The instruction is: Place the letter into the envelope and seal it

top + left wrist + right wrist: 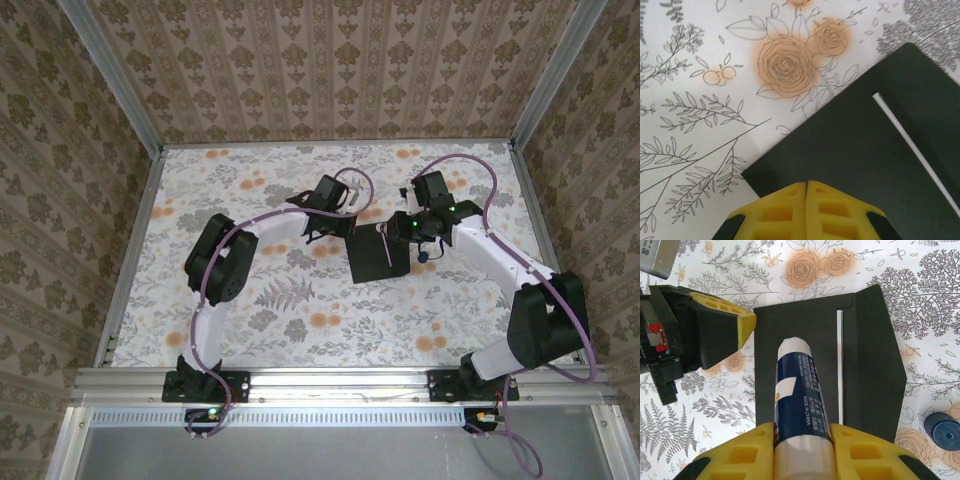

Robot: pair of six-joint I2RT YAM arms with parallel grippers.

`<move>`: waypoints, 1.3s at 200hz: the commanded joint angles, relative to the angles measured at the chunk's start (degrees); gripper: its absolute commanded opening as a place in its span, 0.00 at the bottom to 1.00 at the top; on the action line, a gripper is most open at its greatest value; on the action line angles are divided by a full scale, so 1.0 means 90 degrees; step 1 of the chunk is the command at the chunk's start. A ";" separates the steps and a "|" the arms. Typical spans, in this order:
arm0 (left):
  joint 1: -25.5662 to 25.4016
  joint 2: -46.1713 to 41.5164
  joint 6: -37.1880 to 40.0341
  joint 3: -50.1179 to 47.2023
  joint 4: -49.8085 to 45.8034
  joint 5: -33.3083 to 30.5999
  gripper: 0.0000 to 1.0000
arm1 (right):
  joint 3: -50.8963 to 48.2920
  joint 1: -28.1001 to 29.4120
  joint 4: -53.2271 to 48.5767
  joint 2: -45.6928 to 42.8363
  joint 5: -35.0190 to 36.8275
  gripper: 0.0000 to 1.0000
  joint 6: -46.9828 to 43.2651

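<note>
The black envelope lies flat mid-table with its flap folded open. A thin white strip of the letter shows along the pocket's mouth; the rest of the letter is hidden inside. My right gripper is shut on a white-and-blue glue tube, which points over the envelope's body. My left gripper is shut with nothing between its yellow fingers, its tips over the envelope's corner. From above, both grippers flank the envelope.
A dark blue cap lies on the floral tablecloth just right of the envelope. Patterned walls and metal rails enclose the table. Open cloth spreads in front of the envelope.
</note>
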 commanded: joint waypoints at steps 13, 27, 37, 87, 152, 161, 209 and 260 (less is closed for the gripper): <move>-0.0051 0.0148 -0.0038 0.0226 -0.0094 -0.0238 0.00 | 0.0087 -0.0035 -0.0240 0.0165 -0.0115 0.20 -0.0202; -0.0051 0.0187 -0.0057 0.0218 -0.0083 -0.0271 0.00 | 0.0055 -0.0040 -0.0273 0.0210 -0.0116 0.20 -0.0255; -0.0040 0.0225 -0.0085 0.0218 -0.0072 -0.0288 0.00 | 0.0017 -0.0031 -0.0290 0.0226 -0.0101 0.20 -0.0285; -0.0045 0.0396 -0.0236 0.0132 0.0064 -0.0311 0.00 | -0.0130 -0.0035 -0.0315 0.0345 -0.0227 0.19 -0.0295; -0.0031 0.0440 -0.0262 0.0038 0.0075 -0.0275 0.00 | -0.0290 -0.0032 -0.0376 0.0461 -0.0228 0.19 -0.0337; -0.0029 0.0441 -0.0254 0.0028 0.0079 -0.0270 0.00 | -0.0284 -0.0033 -0.0399 0.0478 -0.0209 0.19 -0.0344; -0.0020 0.0429 -0.0237 0.0024 0.0064 -0.0240 0.00 | -0.0237 -0.0031 -0.0524 0.0634 -0.0218 0.19 -0.0388; -0.0014 0.0421 -0.0235 0.0017 0.0069 -0.0218 0.00 | -0.0235 -0.0035 -0.0641 0.0587 -0.0191 0.19 -0.0383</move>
